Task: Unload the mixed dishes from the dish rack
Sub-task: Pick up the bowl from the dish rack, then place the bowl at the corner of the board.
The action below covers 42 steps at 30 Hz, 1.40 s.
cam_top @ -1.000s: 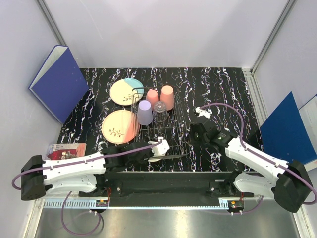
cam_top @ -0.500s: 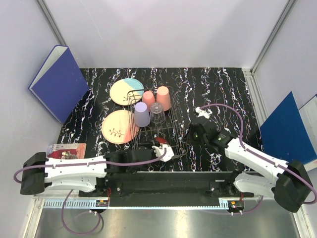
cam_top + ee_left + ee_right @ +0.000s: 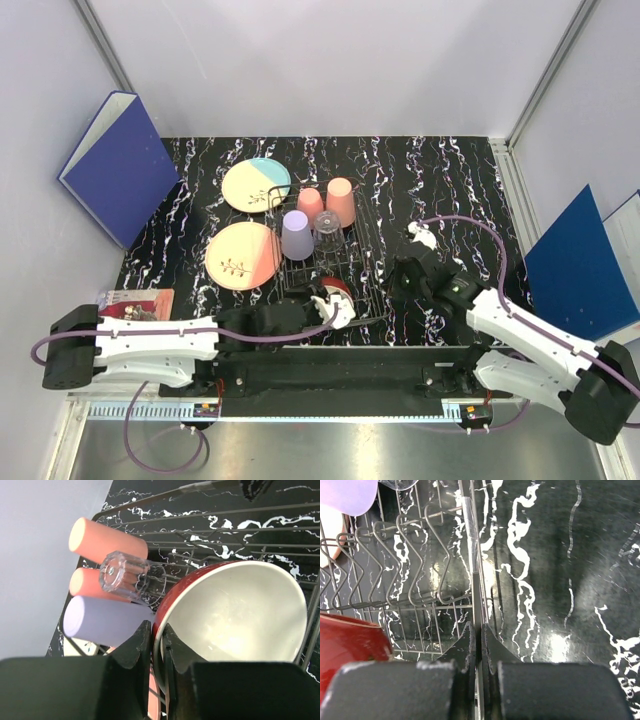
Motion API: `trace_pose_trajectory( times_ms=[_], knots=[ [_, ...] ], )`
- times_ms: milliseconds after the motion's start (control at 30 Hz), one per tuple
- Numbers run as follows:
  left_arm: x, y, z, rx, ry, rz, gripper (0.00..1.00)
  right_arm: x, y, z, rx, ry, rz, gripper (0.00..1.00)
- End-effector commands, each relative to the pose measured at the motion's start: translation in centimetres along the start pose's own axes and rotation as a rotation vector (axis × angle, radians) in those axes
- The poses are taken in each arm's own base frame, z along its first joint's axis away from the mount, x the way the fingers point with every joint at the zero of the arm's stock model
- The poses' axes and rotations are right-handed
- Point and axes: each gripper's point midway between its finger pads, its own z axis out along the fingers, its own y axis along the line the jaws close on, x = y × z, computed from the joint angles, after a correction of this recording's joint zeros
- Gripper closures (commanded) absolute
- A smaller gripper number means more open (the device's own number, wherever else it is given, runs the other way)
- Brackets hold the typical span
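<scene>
**A:** Where's the rack point(image 3: 362, 262)?

**B:** On the desk point(image 3: 440, 180), toward its near edge. The right gripper point(image 3: 476, 630) is closed tight on the rack's right rim wire, bracing it, I'd guess. The rack is thin wire and looks light, so it would likely slide or tip if a dish snags on the way out.

**A:** What's already out?

**B:** A blue plate point(image 3: 256, 184) and a pink plate point(image 3: 242, 255) lie flat on the desk just left of the rack.

**A:** And the bowl point(image 3: 235, 615)?

**B:** It's red with a cream inside, and it's at the rack's near end. It seems propped on its edge. The left gripper point(image 3: 155, 630) is nearly closed and pinches the bowl's rim, one finger outside and one inside. The bowl looks like glazed ceramic, so stiff and slick. With its weight hanging off that one edge, it may swing in the pinch. The rim is the only hold on offer. I'd lift it slowly and keep it clear of the wires.

**A:** What's behind it?

**B:** Two pink cups point(image 3: 310, 203) and a lavender cup point(image 3: 297, 235) stand mouth down at the far end, packed close. They're probably light, and the side wall is the place to take them.

**A:** And the glass point(image 3: 328, 228)?

**B:** It's tucked among the cups, also upside down. It's the smallest piece, the most slippery, and the one that breaks. I'd grip it gently around the body.
</scene>
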Motion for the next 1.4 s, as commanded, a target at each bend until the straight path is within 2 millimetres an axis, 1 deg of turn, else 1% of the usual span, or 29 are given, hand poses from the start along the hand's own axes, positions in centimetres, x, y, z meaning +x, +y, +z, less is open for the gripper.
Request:
trace_pose_trajectory(
  times_ms=[0, 267, 433, 500, 533, 567, 600, 633, 667, 700, 733, 767, 800, 833, 867, 900, 933, 1000, 1033, 1067, 1100, 1133, 1167, 1200, 1233, 1267, 1300, 1333, 1367],
  knots=[
    [-5.3, 4.9, -1.5, -0.148, -0.162, -0.206, 1.00, 1.0, -3.6, -0.4, 0.152, -0.017, 0.071, 1.00],
    [-6.7, 6.8, -2.9, -0.169, -0.189, -0.380, 1.00, 1.0, -3.0, -0.2, 0.129, -0.013, 0.101, 1.00],
    [-7.7, 7.4, -3.4, -0.153, -0.165, -0.514, 1.00, 0.2, -2.2, -0.5, 0.101, -0.031, 0.091, 1.00],
    [-8.6, 8.1, -3.9, -0.143, -0.146, -0.541, 1.00, -0.3, -1.9, -0.8, 0.090, -0.044, 0.092, 0.91],
    [-8.9, 8.1, -3.8, -0.142, -0.135, -0.577, 1.00, -0.4, -1.8, -0.9, 0.085, -0.049, 0.086, 0.85],
    [-9.5, 8.7, -4.2, -0.140, -0.130, -0.592, 1.00, -0.8, -1.5, -1.1, 0.071, -0.057, 0.086, 0.80],
    [-9.8, 8.9, -4.2, -0.137, -0.126, -0.609, 1.00, -0.9, -1.3, -1.3, 0.059, -0.059, 0.082, 0.67],
    [-10.0, 8.8, -4.1, -0.135, -0.113, -0.647, 1.00, -1.1, -1.1, -1.6, 0.046, -0.065, 0.070, 0.60],
    [-10.4, 9.4, -4.4, -0.137, -0.095, -0.671, 1.00, -1.4, -0.9, -1.9, 0.036, -0.073, 0.069, 0.52],
    [-10.5, 9.6, -4.4, -0.140, -0.077, -0.693, 1.00, -1.5, -0.8, -2.1, 0.032, -0.080, 0.067, 0.40],
    [-10.6, 9.2, -3.9, -0.134, -0.049, -0.732, 1.00, -1.9, -0.7, -2.5, 0.021, -0.098, 0.068, 0.35],
    [-10.9, 10.0, -4.3, -0.136, -0.025, -0.751, 1.00, -2.3, -0.6, -2.9, 0.015, -0.112, 0.067, 0.30],
    [-11.1, 10.1, -4.2, -0.135, -0.007, -0.769, 1.00, -2.7, -0.5, -3.3, 0.010, -0.125, 0.066, 0.21],
    [-12.0, 10.4, -4.1, -0.131, -0.006, -0.811, 1.00, -3.6, -0.3, -4.1, 0.002, -0.159, 0.068, 0.17],
    [-11.8, 10.2, -4.1, -0.110, 0.020, -0.813, 1.00, -3.8, -0.4, -4.5, 0.005, -0.168, 0.063, 0.13],
    [-12.0, 10.0, -3.7, -0.095, 0.031, -0.846, 1.00, -4.4, -0.2, -5.1, -0.007, -0.187, 0.056, 0.06],
    [-12.4, 10.4, -3.9, -0.081, 0.038, -0.872, 1.00, -5.4, 0.2, -5.9, -0.014, -0.216, 0.057, 0.04],
    [-12.5, 10.8, -3.2, -0.029, 0.056, -0.984, 1.00, -6.3, 0.3, -7.2, -0.013, -0.237, 0.043, 0.02],
    [-12.8, 11.4, -3.2, -0.005, 0.052, -1.028, 1.00, -7.7, 0.9, -8.6, -0.028, -0.277, 0.048, 0.00],
    [-12.3, 12.0, -2.6, 0.033, 0.059, -1.088, 1.00, -8.1, 0.7, -9.4, -0.015, -0.282, 0.041, 0.00],
    [-12.2, 12.4, -2.3, 0.046, 0.067, -1.159, 1.00, -8.9, 0.8, -10.4, -0.015, -0.307, 0.031, 0.00],
    [-12.2, 13.1, -2.0, 0.060, 0.065, -1.196, 1.00, -10.6, 1.3, -12.1, -0.025, -0.359, 0.039, 0.01],
    [-11.5, 14.0, -1.6, 0.063, 0.078, -1.228, 1.00, -10.9, 1.0, -12.9, -0.007, -0.364, 0.030, 0.02],
    [-10.9, 14.0, -0.7, 0.048, 0.115, -1.246, 1.00, -11.5, 1.0, -13.6, 0.001, -0.377, 0.014, 0.03],
    [-11.1, 14.8, -0.7, 0.041, 0.125, -1.255, 1.00, -12.8, 1.5, -15.0, -0.010, -0.413, 0.020, 0.05],
    [-11.1, 15.0, -0.4, 0.052, 0.139, -1.263, 1.00, -13.0, 1.5, -15.3, 0.001, -0.407, 0.010, 0.09],
    [-10.7, 14.3, 0.8, 0.066, 0.181, -1.270, 1.00, -13.3, 1.7, -15.3, 0.008, -0.402, -0.004, 0.12],
    [-11.5, 14.2, 1.0, 0.104, 0.184, -1.274, 1.00, -13.8, 2.4, -15.8, -0.013, -0.404, -0.009, 0.17],
    [-11.1, 13.3, 2.3, 0.122, 0.227, -1.271, 1.00, -13.9, 2.9, -15.8, -0.023, -0.397, -0.017, 0.27]
  ],
)
